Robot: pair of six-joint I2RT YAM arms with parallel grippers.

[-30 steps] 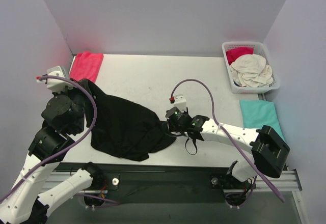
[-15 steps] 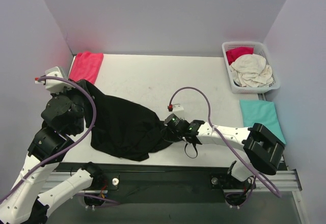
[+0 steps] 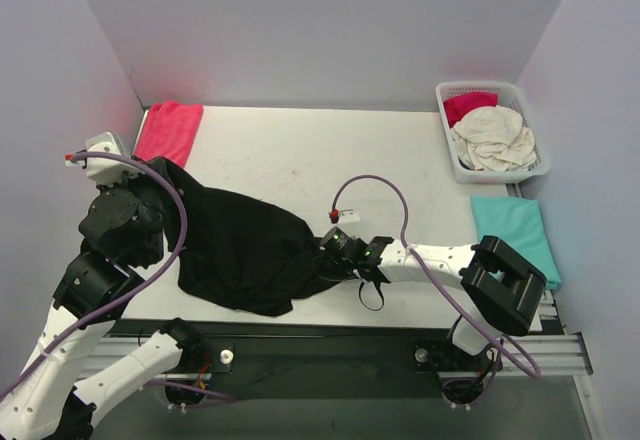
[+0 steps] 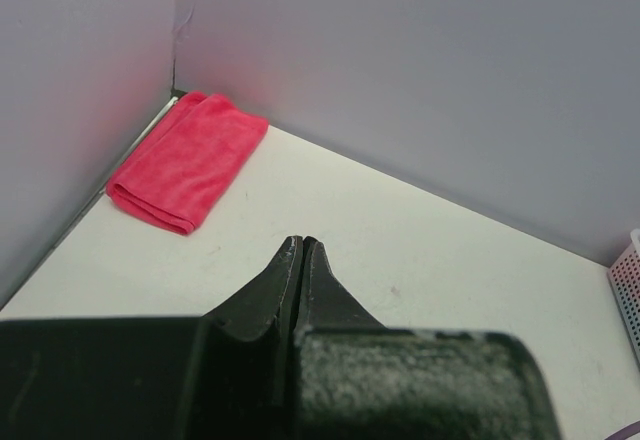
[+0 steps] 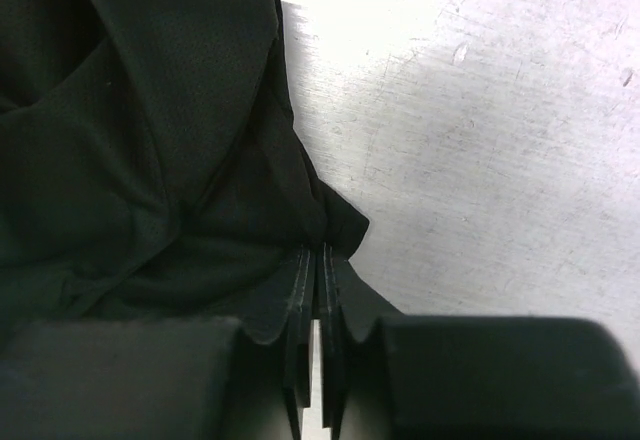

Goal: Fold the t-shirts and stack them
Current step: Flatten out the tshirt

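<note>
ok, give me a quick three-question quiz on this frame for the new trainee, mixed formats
1. True or false: the teal t-shirt lies inside the white basket.
2. The right gripper is shut on: A) the teal t-shirt, B) the edge of the black t-shirt, C) the basket's rim.
3. Fill in: the folded cloth at the far left corner of the table is ___.
Key: 1 false, it lies on the table beside the basket; 2 B; 3 red.
</note>
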